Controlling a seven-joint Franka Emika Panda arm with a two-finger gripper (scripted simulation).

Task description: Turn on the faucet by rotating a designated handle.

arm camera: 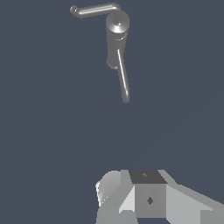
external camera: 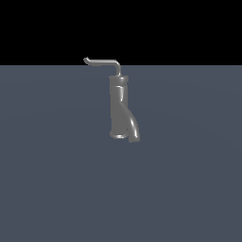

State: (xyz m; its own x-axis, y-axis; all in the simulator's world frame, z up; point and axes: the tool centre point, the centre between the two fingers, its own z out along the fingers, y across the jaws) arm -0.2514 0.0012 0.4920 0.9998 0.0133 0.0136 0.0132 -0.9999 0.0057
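Note:
The faucet [external camera: 119,106] is a grey metallic upright cylinder on the flat grey-blue floor, with a short curved spout [external camera: 133,130] branching off around its upper middle. On top sits the handle [external camera: 104,61], a thin silver rod bent in an L. Its long arm points toward the exterior view's left and ends in a small hooked tip. The wrist view looks down on the faucet [arm camera: 116,26] from a distance, with the handle [arm camera: 94,9] and spout [arm camera: 123,78] both showing. No gripper fingers show in the exterior view.
A white and grey blocky part of the robot [arm camera: 148,197] fills one edge of the wrist view, well apart from the faucet. The grey-blue floor [external camera: 56,179] stretches around the faucet, below a black background.

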